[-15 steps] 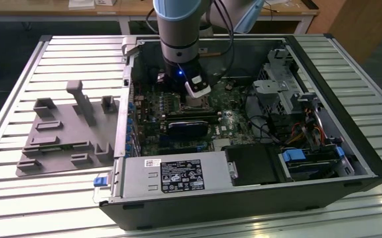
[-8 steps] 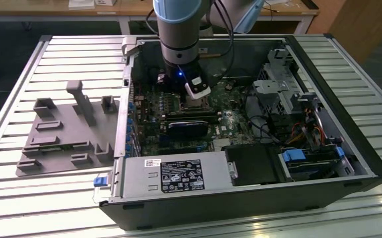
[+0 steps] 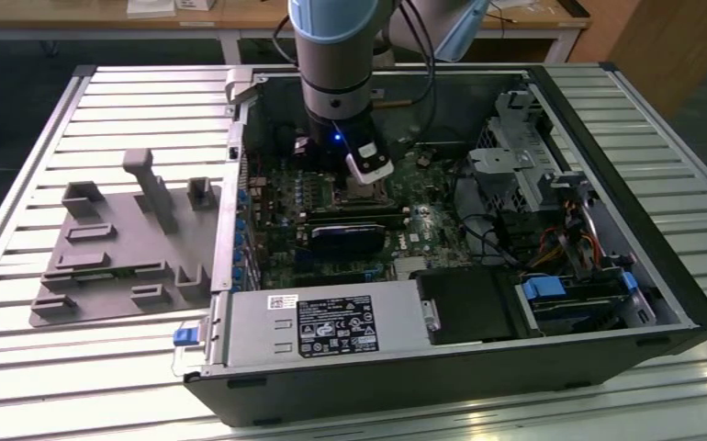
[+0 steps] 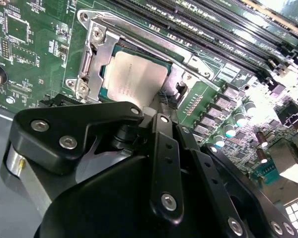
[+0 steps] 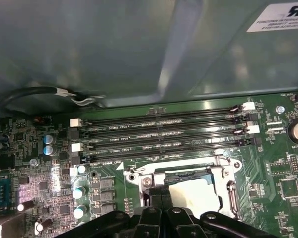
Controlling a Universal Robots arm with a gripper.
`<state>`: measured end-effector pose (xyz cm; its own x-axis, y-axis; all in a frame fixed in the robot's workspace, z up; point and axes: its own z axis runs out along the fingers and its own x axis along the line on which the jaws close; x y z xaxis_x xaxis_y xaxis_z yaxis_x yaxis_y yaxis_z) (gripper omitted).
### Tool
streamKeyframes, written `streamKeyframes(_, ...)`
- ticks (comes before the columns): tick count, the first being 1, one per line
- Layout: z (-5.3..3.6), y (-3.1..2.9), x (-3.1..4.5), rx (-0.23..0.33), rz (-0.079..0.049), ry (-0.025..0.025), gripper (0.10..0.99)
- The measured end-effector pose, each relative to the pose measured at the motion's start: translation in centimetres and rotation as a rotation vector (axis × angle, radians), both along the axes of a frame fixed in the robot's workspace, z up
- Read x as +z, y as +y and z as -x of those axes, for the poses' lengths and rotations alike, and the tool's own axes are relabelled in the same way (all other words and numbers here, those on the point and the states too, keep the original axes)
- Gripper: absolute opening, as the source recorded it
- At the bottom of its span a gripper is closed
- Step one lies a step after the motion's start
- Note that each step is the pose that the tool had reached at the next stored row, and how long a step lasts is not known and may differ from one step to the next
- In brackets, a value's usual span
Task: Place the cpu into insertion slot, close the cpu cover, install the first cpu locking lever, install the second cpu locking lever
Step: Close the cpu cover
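Note:
The cpu [image 4: 134,79] [image 5: 193,194], a square chip with a dull silver top, lies flat in the insertion slot [image 5: 139,179] on the green board. The silver cpu cover [image 4: 95,55] [image 5: 223,173] lies down around it, and the chip shows through its window. My gripper [image 4: 165,101] [image 5: 160,194] is low over one edge of the socket. Its black fingers are pressed together, and the tips meet the cover's edge beside the cpu. In the exterior view the gripper [image 3: 360,188] reaches down into the open computer case.
Long black memory slots [image 5: 164,131] [image 4: 213,20] run beside the socket, with capacitors [image 4: 228,129] on another side. The case wall [image 5: 139,49] rises behind. A power supply [image 3: 317,326], drive cage [image 3: 537,175] and black card [image 3: 347,237] crowd the case. A grey fixture [image 3: 121,248] lies at the exterior view's left.

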<state>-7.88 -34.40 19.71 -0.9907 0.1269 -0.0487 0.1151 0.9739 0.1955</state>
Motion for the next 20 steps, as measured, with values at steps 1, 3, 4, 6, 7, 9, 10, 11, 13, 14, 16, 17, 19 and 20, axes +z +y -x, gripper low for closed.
streamKeyframes(1,-0.01,0.01,0.06,0.000,0.000,-0.0004,0.102)
streamKeyframes(3,-0.03,0.03,0.23,0.000,-0.002,-0.0012,0.102)
streamKeyframes(4,-0.01,0.01,0.34,0.000,-0.001,-0.0005,0.102)
streamKeyframes(6,-0.01,0.01,0.39,0.000,-0.001,-0.0002,0.102)
streamKeyframes(7,-0.01,-0.01,0.40,0.000,-0.002,0.0000,0.102)
streamKeyframes(9,0.03,-0.07,0.40,0.000,-0.004,0.0000,0.102)
streamKeyframes(10,0.06,-0.10,0.39,0.000,-0.004,0.0000,0.102)
streamKeyframes(11,0.11,-0.12,0.37,0.000,-0.005,0.0000,0.102)
streamKeyframes(13,0.17,-0.19,0.31,0.000,-0.007,0.0000,0.102)
streamKeyframes(14,0.19,-0.21,0.25,0.000,-0.008,-0.0001,0.102)
streamKeyframes(16,0.20,-0.27,0.12,0.000,-0.010,0.0005,0.102)
streamKeyframes(17,0.21,-0.32,0.04,0.000,-0.011,0.0007,0.102)
streamKeyframes(19,0.22,-0.39,-0.07,0.000,-0.014,0.0009,0.102)
streamKeyframes(20,0.21,-0.40,-0.12,0.000,-0.015,0.0006,0.102)
